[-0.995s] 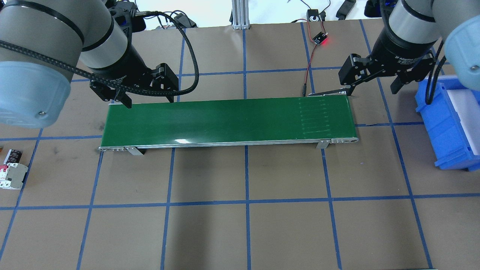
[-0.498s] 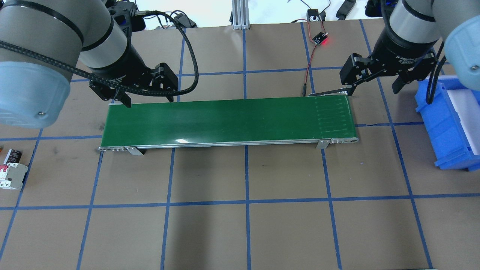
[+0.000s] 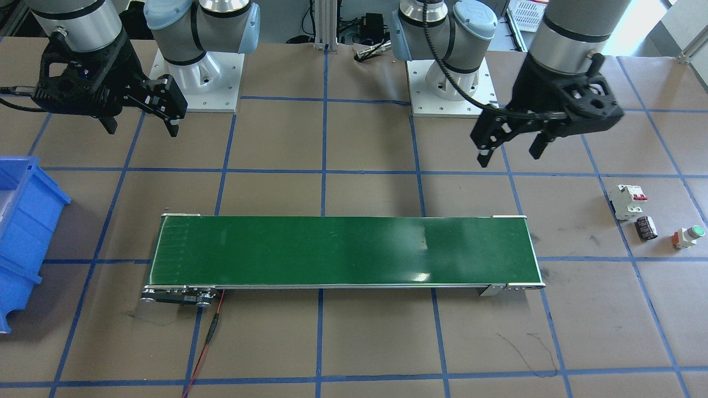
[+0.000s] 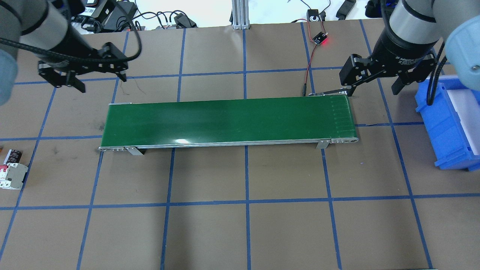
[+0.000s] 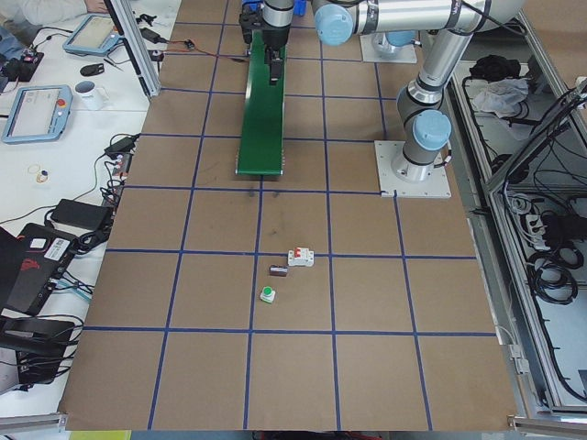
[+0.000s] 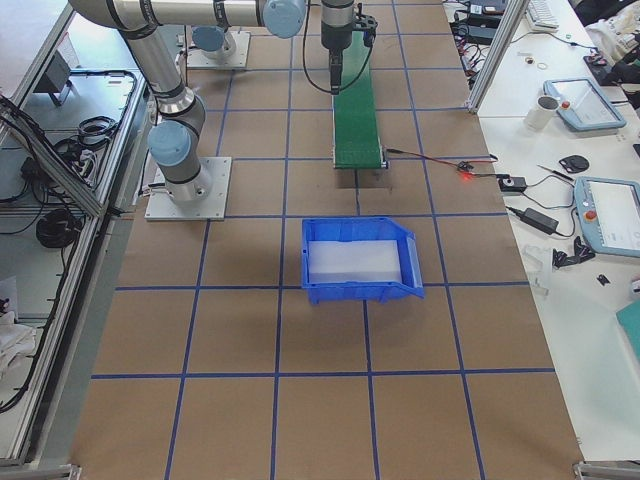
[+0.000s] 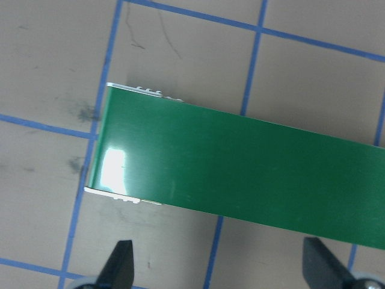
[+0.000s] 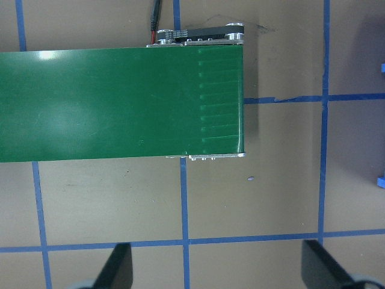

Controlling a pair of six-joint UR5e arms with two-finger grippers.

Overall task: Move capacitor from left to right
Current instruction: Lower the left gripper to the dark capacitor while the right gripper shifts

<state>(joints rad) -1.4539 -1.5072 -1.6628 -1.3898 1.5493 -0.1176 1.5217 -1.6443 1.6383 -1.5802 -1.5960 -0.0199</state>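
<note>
The capacitor point(image 3: 645, 228) is a small black cylinder lying on the brown table at the robot's far left, between a white breaker point(image 3: 628, 200) and a green-capped push button point(image 3: 688, 236). It also shows at the left edge of the overhead view point(image 4: 14, 154). My left gripper point(image 4: 102, 83) is open and empty, hovering behind the left end of the green conveyor belt point(image 4: 228, 120), far from the capacitor. My right gripper point(image 4: 374, 92) is open and empty, above the table behind the belt's right end.
A blue bin point(image 4: 446, 123) stands at the right edge of the table. A small board with a red light point(image 4: 320, 38) and its wires lie behind the belt's right end. The breaker point(image 4: 13, 175) touches the capacitor's side.
My left arm has swung left and back, away from the belt's left end. The faint seam marks on the belt have shifted right. The right arm has stayed put.
</note>
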